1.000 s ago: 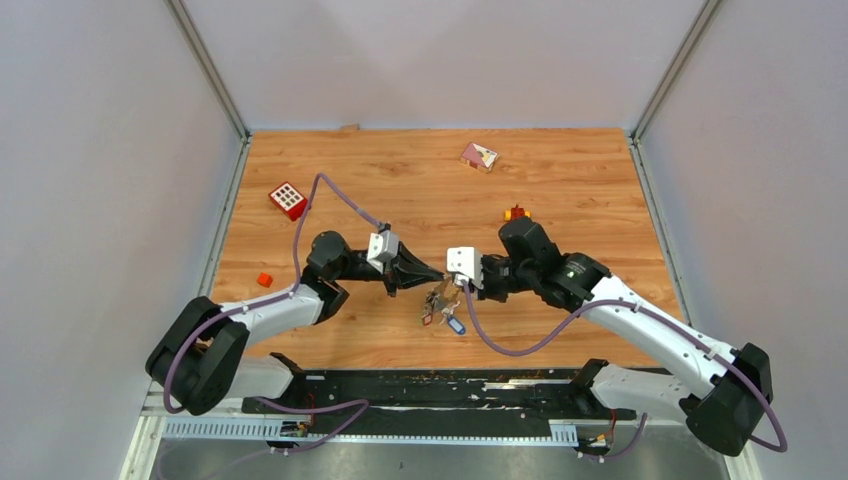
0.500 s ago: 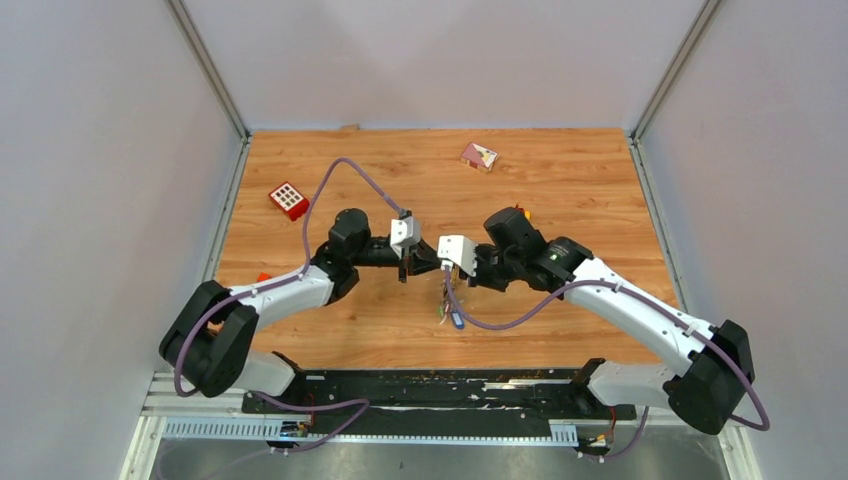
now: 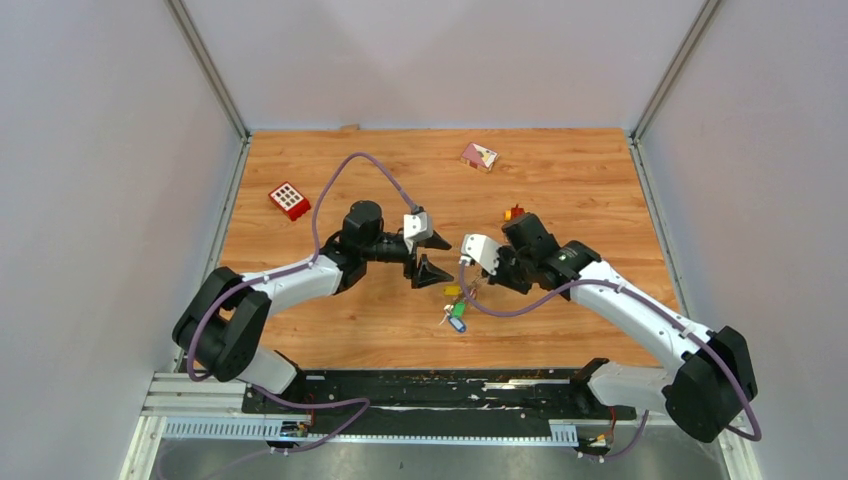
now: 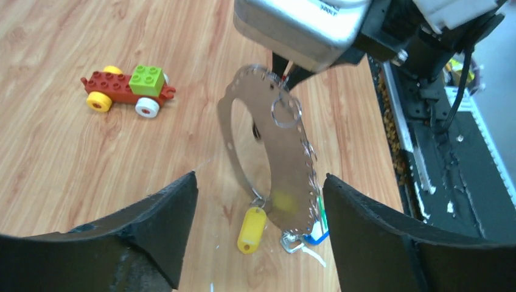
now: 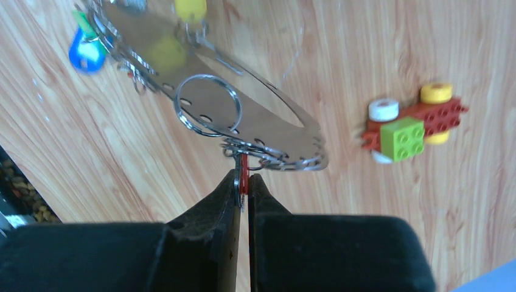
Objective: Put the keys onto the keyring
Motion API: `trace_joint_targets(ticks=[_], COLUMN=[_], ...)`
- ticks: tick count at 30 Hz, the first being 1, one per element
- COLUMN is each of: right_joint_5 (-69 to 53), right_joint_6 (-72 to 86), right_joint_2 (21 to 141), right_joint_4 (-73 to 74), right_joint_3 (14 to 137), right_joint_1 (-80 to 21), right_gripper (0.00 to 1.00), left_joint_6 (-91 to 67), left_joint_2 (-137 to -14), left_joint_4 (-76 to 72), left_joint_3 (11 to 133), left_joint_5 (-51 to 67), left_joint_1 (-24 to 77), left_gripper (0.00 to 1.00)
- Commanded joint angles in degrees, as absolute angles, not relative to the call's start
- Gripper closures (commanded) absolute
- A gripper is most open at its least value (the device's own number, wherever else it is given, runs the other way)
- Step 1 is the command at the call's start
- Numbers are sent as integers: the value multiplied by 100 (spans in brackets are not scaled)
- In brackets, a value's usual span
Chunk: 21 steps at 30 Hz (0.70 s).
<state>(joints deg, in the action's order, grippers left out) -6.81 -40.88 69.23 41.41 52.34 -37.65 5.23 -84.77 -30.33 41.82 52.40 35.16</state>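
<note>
The keyring (image 4: 286,158), a large silvery loop with a toothed edge, hangs tilted above the table. Its top is pinched by my right gripper (image 5: 244,176), which is shut on a red key (image 5: 243,165) threaded on the keyring (image 5: 152,36). A yellow tag (image 4: 251,222) and a blue tag (image 4: 319,234) dangle from its lower edge, and a bare split ring (image 5: 237,103) sits on its rim. My left gripper (image 4: 260,176) is open, its fingers either side of the loop's lower end without touching it. From above, the left gripper (image 3: 437,258) faces the right gripper (image 3: 468,283), and the keys (image 3: 455,310) hang below.
A toy brick car (image 4: 128,90) stands on the wood beyond the keyring and shows again as the toy car (image 5: 407,125). A red block with white squares (image 3: 288,199) lies at the left. A pink packet (image 3: 479,156) lies at the back.
My left gripper has opened and let go of the keyring. Both arms have moved away from the table's near edge and rightward, and the ring now hangs from the right gripper alone.
</note>
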Motion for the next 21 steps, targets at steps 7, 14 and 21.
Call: trace_joint_targets(ticks=[7, 14, 21], right_joint_5=[85, 560, 771], right_joint_6=[-4399, -4746, -5034], right_joint_2=[6294, 6154, 6506], right_joint_4=[4571, 4794, 4628], right_joint_3=[4729, 4276, 3972], right_joint_1=[-3216, -2746, -2392], right_gripper=[100, 100, 100], left_joint_6=[1509, 1678, 1728], left_joint_2=[-8267, -8171, -8093], left_joint_4=[-1701, -1489, -1353], left_joint_3=[4673, 4702, 4708], left_joint_5=[5072, 4941, 4945], left_joint_1=[3536, 3536, 3541], left_gripper=[2, 0, 0])
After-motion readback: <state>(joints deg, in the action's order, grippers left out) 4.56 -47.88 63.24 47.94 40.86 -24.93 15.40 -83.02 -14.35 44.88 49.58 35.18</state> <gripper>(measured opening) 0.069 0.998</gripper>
